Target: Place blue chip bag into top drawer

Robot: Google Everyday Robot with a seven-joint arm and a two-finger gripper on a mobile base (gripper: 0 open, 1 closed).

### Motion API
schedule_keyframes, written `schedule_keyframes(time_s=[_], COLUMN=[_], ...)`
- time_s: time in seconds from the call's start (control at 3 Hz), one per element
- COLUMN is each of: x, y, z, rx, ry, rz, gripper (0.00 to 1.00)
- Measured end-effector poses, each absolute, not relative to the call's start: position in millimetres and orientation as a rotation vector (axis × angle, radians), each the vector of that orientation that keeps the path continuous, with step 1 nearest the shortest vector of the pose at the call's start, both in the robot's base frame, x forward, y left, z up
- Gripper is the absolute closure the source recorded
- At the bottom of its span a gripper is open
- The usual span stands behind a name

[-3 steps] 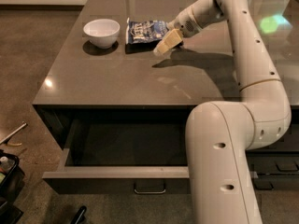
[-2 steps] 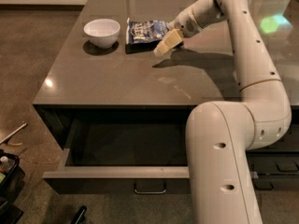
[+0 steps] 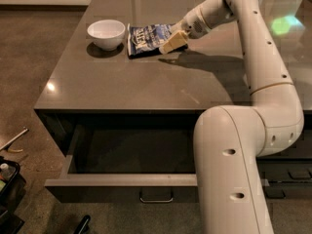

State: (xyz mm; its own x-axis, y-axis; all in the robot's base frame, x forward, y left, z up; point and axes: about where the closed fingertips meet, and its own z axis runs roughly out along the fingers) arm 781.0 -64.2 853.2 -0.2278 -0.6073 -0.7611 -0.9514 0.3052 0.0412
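Observation:
The blue chip bag (image 3: 146, 39) lies flat on the grey counter (image 3: 146, 82), just right of a white bowl (image 3: 106, 33). My gripper (image 3: 171, 43) hangs just above the counter at the bag's right edge, its pale fingers pointing down-left over the bag's corner. I cannot tell whether it touches the bag. The top drawer (image 3: 122, 179) is pulled open below the counter's front edge, its dark inside empty, with a small curved metal handle (image 3: 156, 197) on its front. My white arm hides the drawer's right part.
My arm's large white link (image 3: 234, 174) stands in front of the drawer's right side. Narrower dark drawers (image 3: 287, 172) sit at lower right. Tools and a black bin (image 3: 7, 179) lie on the brown floor at left.
The gripper has partly closed over the bag's right edge. The bag has shifted slightly left; the bowl and drawer have not moved.

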Motion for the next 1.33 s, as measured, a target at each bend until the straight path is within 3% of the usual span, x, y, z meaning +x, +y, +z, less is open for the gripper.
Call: schedule_keyframes(time_s=[0.67,1.0,1.33], x=[781.0,781.0,781.0], y=[-64.2,-64.1,-64.1], z=[853.2,853.1,853.5], rx=[-1.382,-1.382,-1.382], ry=[1.933,1.933,1.933], rz=[0.687,0.687,0.687], gripper=[0.89,1.00,1.00])
